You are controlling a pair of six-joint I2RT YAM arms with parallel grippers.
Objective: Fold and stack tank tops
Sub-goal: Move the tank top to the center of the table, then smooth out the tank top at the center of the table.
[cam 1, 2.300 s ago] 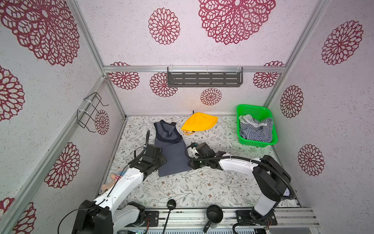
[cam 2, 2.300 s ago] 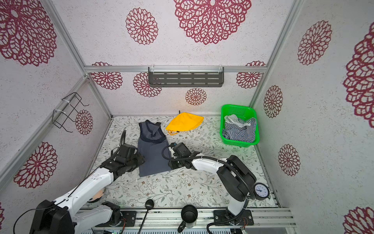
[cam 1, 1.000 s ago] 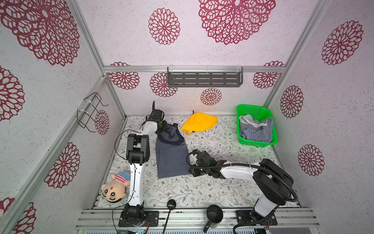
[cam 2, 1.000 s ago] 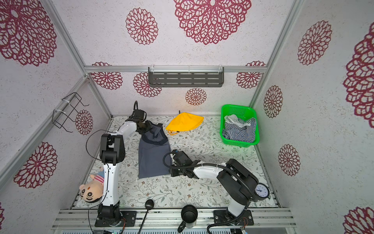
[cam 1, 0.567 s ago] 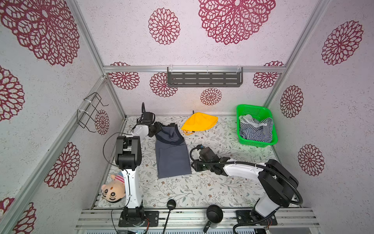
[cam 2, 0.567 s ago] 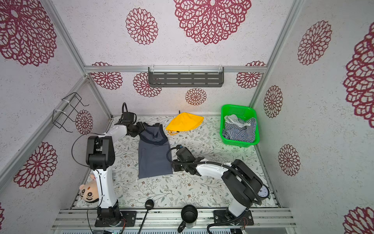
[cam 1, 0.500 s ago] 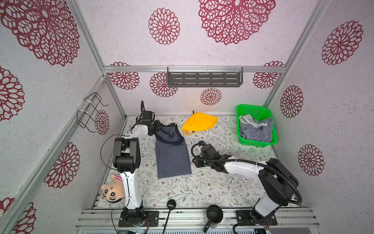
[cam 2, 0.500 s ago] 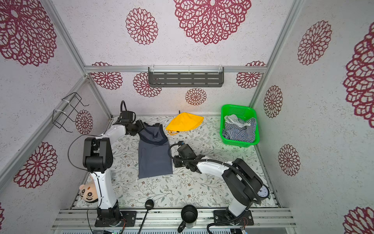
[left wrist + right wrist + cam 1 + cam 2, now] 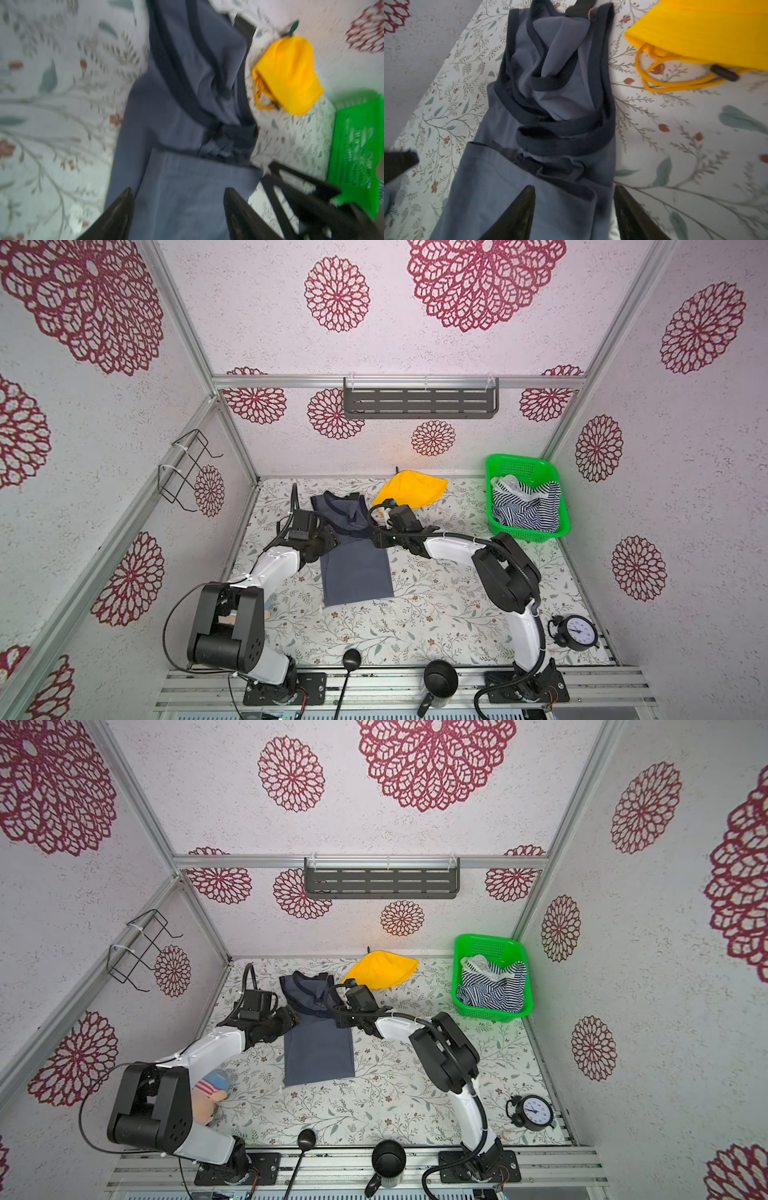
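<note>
Grey-blue tank top (image 9: 357,572) lies between left claw (image 9: 178,190), right claw (image 9: 574,187); jaws spread.

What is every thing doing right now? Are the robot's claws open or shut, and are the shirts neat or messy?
grey-blue tank top: flat on the table, folded narrow, strap end bunched.
green basket: upright, with cloth inside.
striped tank top: crumpled in the green basket, not folded.
yellow hat: lying limp on the table.
left gripper: open, over the grey-blue tank top.
right gripper: open, over the grey-blue tank top.
clock: lying on its back.
</note>
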